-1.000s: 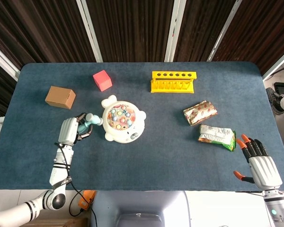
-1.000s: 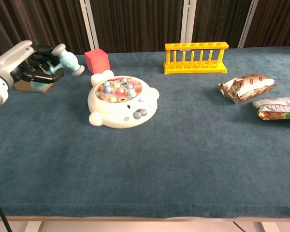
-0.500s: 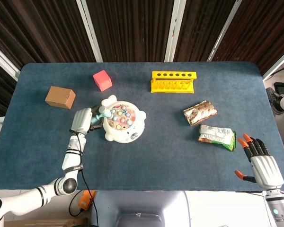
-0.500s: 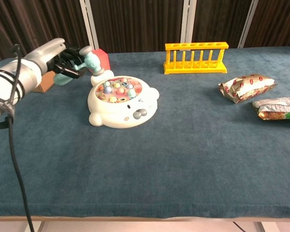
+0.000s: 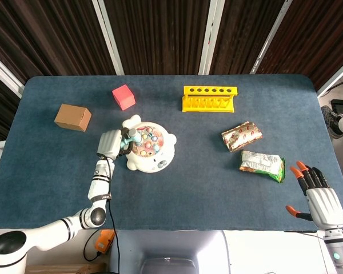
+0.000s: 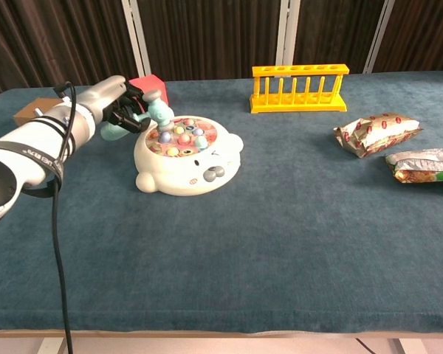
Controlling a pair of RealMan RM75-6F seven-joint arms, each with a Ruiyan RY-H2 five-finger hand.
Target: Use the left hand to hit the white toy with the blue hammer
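The white toy (image 5: pixel 150 149) (image 6: pixel 186 156), bear-shaped with coloured pegs on top, lies left of the table's middle. My left hand (image 5: pixel 111 144) (image 6: pixel 117 108) sits just left of it and grips the blue hammer (image 5: pixel 130 137) (image 6: pixel 156 112). The hammer's head is down over the toy's left pegs; whether it touches them I cannot tell. My right hand (image 5: pixel 319 197) hangs at the table's near right corner, fingers spread, holding nothing. It shows only in the head view.
A red cube (image 5: pixel 123 96) and a brown box (image 5: pixel 72 117) lie behind and left of the toy. A yellow rack (image 5: pixel 210 99) stands at the back. Two snack packets (image 5: pixel 242 136) (image 5: pixel 262 165) lie to the right.
My left hand has swung rightward with the hammer, from beside the toy to its left rim, bringing the hammer head down over the pegs. The right hand has barely shifted.
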